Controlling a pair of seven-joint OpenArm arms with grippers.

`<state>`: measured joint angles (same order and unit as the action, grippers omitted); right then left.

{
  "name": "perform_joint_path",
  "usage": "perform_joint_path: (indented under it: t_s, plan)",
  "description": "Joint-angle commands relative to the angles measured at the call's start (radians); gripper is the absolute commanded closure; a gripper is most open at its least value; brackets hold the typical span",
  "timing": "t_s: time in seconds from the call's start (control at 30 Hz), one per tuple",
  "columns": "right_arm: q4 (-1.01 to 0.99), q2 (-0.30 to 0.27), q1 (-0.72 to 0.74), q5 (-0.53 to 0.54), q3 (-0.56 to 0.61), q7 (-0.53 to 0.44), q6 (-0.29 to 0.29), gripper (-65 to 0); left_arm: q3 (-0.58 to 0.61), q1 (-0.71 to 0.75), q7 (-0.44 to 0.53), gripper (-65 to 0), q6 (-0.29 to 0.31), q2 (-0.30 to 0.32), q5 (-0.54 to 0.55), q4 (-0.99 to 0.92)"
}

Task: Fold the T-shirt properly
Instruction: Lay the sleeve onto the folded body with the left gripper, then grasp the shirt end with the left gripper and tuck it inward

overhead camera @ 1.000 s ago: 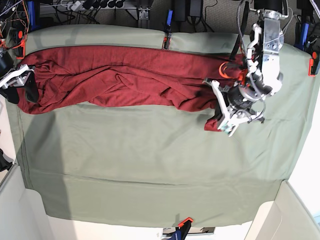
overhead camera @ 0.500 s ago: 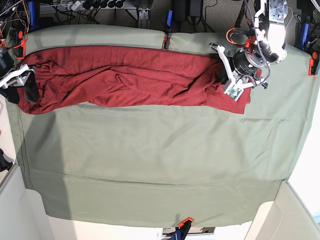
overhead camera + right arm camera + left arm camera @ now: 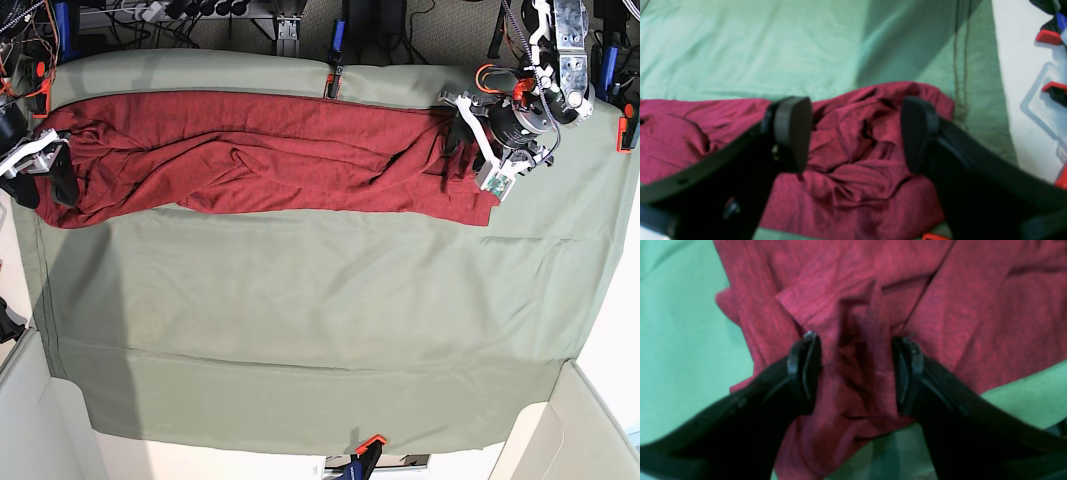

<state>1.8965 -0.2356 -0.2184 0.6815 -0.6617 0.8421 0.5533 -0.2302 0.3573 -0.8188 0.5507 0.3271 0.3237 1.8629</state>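
A dark brick-red T-shirt (image 3: 260, 155) lies stretched in a long, rumpled band along the far side of a desk covered by a sage-green cloth sheet (image 3: 300, 320). The folding looks to be at an early step: the garment is laid out lengthwise but not yet flat or squared.

The left gripper (image 3: 478, 150) sits at one end of the T-shirt. In the left wrist view its black fingers (image 3: 805, 370) stand apart, straddling a raised pleat of fabric without pinching it, so nothing is held.

The right gripper (image 3: 855, 133) hovers over the opposite end of the T-shirt, beside the sheet's hemmed edge. Its broad, rounded black pads are spread wide and hold nothing.

The knit is thin, soft and heathered, with deep creases bunched at both ends of the T-shirt; the sheet under it is smoother, with only faint wrinkles.

The next move probably calls for pinching a clean edge or corner at each end, since loose layers would slide and drag together.
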Motion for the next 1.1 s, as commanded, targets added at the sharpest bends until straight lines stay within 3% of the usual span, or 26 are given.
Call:
perform_joint_path:
  t_s: [0.0, 0.07, 0.13, 0.3, 0.43, 0.53, 0.7, 0.87, 1.07]
  plan:
    - [0.014, -0.016, 0.007, 0.019, -0.005, -0.027, 0.000, -41.1, -0.023, -0.006, 0.027, -35.7, -0.003, 0.012, 0.002, 0.017]
    - [0.014, -0.016, 0.007, 0.018, -0.005, -0.027, 0.000, -41.1, -0.077, -0.006, 0.053, -35.7, -0.013, 0.012, 0.028, 0.027]
    - [0.014, -0.016, 0.007, 0.018, -0.005, -0.027, 0.000, -41.1, -0.156, -0.006, 0.055, -35.7, -0.002, 0.019, 0.129, 0.036]
    - [0.014, -0.016, 0.007, 0.018, -0.005, -0.027, 0.000, -41.1, -0.330, -0.006, 0.007, -35.7, 0.081, 0.048, 0.437, 0.034]
    - [0.014, -0.016, 0.007, 0.018, -0.005, -0.031, 0.000, -41.1, -0.351, -0.004, -0.058, -35.7, 0.140, 0.070, 0.549, 0.004]
    - [0.014, -0.016, 0.007, 0.015, -0.005, -0.031, 0.000, -41.1, -0.347, -0.005, -0.061, -35.7, 0.147, 0.069, 0.581, -0.031]
    - [0.014, -0.016, 0.007, 0.011, -0.005, -0.030, 0.000, -41.1, -0.347, -0.006, -0.017, -35.7, 0.147, 0.074, 0.528, -0.096]
    - [0.014, -0.016, 0.007, 0.011, -0.005, -0.030, 0.000, -41.1, -0.347, -0.027, 0.013, -35.7, 0.147, 0.130, 0.517, -0.256]
    - [0.014, -0.016, 0.006, 0.011, -0.005, -0.029, 0.000, -41.1, -0.347, -0.102, -0.097, -35.7, 0.147, 0.198, 0.745, -0.505]
